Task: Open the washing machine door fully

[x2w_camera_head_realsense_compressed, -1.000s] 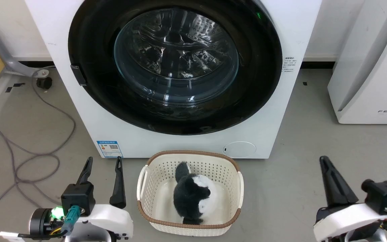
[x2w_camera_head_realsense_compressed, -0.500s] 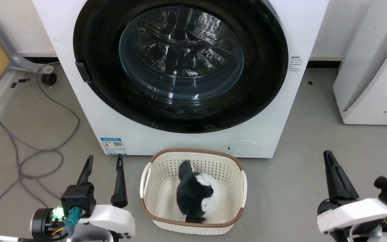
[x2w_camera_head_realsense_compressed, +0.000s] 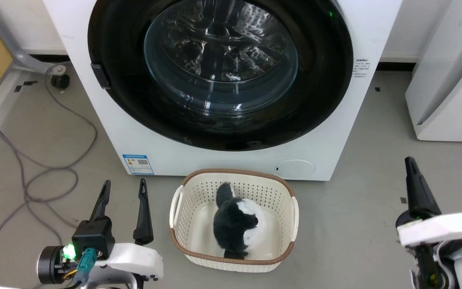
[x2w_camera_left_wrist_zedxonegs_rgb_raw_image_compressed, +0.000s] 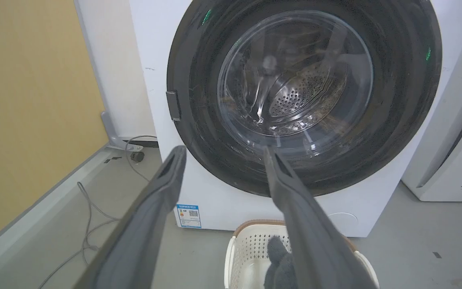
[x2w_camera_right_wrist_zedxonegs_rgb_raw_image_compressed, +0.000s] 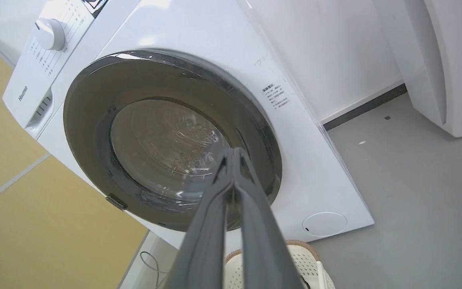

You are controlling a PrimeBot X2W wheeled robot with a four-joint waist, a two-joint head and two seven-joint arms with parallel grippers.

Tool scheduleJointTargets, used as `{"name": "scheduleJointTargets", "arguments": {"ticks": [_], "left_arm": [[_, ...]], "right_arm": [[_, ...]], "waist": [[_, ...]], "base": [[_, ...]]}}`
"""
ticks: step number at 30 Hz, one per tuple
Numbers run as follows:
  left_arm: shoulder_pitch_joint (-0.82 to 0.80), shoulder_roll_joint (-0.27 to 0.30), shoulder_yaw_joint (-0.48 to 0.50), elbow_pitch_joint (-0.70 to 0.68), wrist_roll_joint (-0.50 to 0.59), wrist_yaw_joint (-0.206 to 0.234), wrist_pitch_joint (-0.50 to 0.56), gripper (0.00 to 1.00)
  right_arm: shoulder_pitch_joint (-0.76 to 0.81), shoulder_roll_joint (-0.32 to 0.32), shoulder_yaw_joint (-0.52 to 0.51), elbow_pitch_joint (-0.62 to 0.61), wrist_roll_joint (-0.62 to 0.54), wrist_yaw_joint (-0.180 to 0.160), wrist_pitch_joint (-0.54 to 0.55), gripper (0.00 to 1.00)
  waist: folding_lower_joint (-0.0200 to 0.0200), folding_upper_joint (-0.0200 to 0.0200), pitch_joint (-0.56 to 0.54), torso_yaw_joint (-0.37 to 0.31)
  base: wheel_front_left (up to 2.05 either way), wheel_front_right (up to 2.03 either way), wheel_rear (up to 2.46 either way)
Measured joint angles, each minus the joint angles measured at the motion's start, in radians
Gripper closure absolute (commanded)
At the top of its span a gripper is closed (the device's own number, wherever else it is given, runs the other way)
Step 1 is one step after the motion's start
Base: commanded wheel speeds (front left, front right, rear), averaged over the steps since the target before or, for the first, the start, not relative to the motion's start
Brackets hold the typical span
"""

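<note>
The washing machine (x2w_camera_head_realsense_compressed: 335, 132) stands square before me on the floor, front toward my head; the door (x2w_camera_head_realsense_compressed: 319, 92) sits shut and flush in that front, so I judge the task not yet begun; the door is round and has no long axis to speak of, and its glass bowl faces straight out at me; a small dark tab (x2w_camera_head_realsense_compressed: 101, 76) breaks the door's rim on my left, and I cannot tell whether it is the pull or the hinge; the basket (x2w_camera_head_realsense_compressed: 179, 224) lies on the floor just in front of the machine, below the door's lower edge, with a black and white soft toy (x2w_camera_head_realsense_compressed: 235, 226) in it, likely waiting to be loaded; my left pincer (x2w_camera_head_realsense_compressed: 124, 182) hangs low beside the basket, fingers spread wide and empty, ready to take a hold; my right pincer (x2w_camera_head_realsense_compressed: 410, 162) is low on the other side, fingers pressed together on nothing; both are well apart from the door.
</note>
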Motion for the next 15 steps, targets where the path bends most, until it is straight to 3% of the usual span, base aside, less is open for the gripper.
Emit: {"name": "scheduleJointTargets", "arguments": {"ticks": [15], "left_arm": [[-0.035,0.0,-0.03,-0.021,-0.011,0.024,-0.03,0.0]], "right_arm": [[-0.224,-0.068,-0.038,0.198,0.222,0.0,0.039,1.0]], "waist": [[0.0,0.0,0.066,0.03]], "base": [[0.0,0.0,0.0]]}}
